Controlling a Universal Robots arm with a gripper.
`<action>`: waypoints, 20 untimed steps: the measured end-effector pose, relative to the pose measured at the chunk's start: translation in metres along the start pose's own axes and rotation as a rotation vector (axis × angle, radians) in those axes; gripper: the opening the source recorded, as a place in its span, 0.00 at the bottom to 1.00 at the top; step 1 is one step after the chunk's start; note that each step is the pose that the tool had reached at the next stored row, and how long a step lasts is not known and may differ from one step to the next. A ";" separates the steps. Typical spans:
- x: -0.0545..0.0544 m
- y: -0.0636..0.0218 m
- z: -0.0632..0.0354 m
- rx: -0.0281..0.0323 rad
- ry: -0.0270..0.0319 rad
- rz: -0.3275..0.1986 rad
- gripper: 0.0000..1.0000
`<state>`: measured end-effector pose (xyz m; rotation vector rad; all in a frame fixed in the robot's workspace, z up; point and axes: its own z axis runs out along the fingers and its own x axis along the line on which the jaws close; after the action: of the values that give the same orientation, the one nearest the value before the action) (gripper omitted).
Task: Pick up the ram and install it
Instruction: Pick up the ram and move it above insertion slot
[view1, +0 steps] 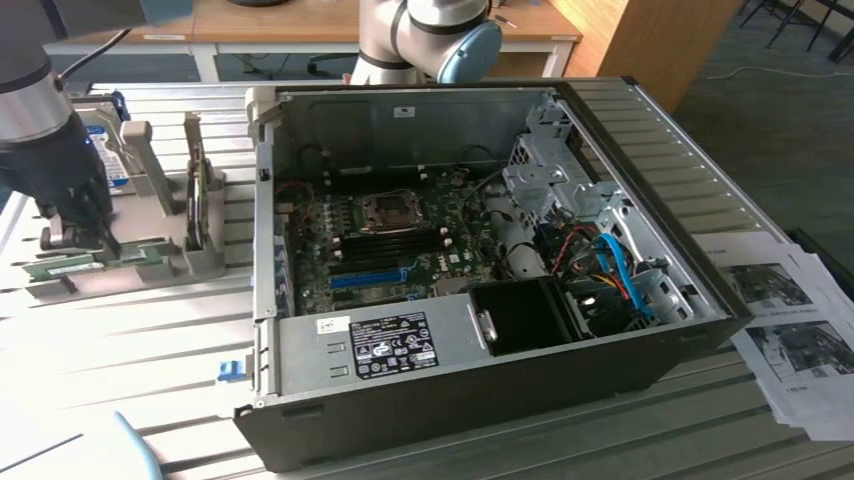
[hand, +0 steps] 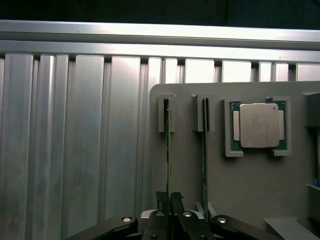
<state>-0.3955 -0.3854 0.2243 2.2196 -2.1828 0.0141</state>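
The ram (hand: 168, 150) is a thin green stick seen edge-on, standing in a slot of the grey holder (hand: 250, 190). My gripper (hand: 169, 196) is shut around its middle, one finger on each face. A second green stick (hand: 204, 150) stands in the neighbouring slot. In the exterior view my gripper (view1: 83, 232) reaches down onto the holder (view1: 160, 262) at the exterior view's left, where green board (view1: 56, 267) shows beside the fingers.
An open computer case (view1: 667, 150) lies in the middle, its motherboard (view1: 400, 235) exposed with dark memory slots and a blue slot strip (view1: 367, 277). A processor (hand: 257, 125) sits in the holder. A hard drive (view1: 107, 150) stands behind it. Papers (view1: 787, 320) lie at the exterior view's right.
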 end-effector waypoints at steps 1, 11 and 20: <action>0.000 0.0000 -0.0012 0.0000 0.0000 0.000 0.12; 0.000 0.0000 -0.0037 0.0000 0.0000 0.000 0.11; 0.000 -0.0003 -0.0054 -0.0005 0.0000 0.000 0.11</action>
<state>-0.3951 -0.3855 0.2297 2.2194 -2.1825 0.0136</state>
